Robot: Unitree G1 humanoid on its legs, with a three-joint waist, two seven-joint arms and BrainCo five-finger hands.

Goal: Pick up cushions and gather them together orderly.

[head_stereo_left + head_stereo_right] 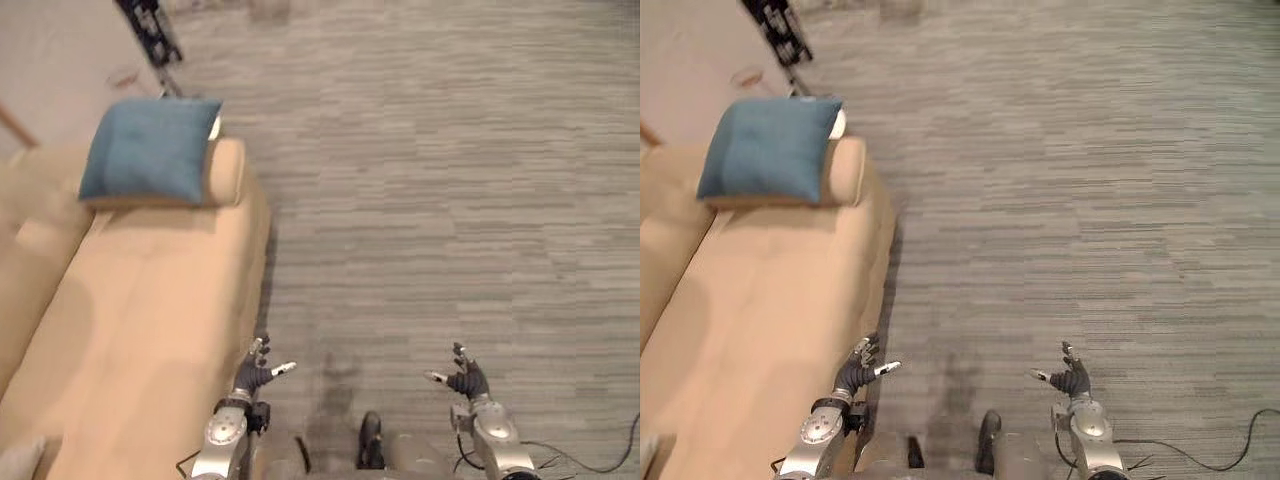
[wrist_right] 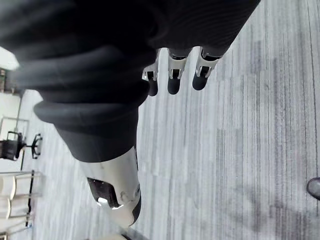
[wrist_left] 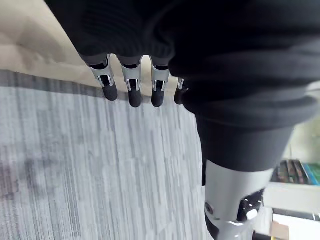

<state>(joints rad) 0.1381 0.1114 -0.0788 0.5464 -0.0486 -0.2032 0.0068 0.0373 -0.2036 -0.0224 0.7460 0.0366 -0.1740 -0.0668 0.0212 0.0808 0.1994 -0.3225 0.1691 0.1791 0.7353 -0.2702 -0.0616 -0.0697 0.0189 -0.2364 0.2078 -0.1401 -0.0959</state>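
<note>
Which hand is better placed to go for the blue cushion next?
Left, likely. The left hand hangs open beside the sofa bearing the cushion; the right hand is open over carpet, farther off.

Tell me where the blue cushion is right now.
Left eye view: the blue cushion lies on the far armrest of the beige sofa, ahead on the robot's left.

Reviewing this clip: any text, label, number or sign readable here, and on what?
None can be read. The blue cushion, the sofa and the carpet show no print; the book spines in the left wrist view are too blurred.
</note>
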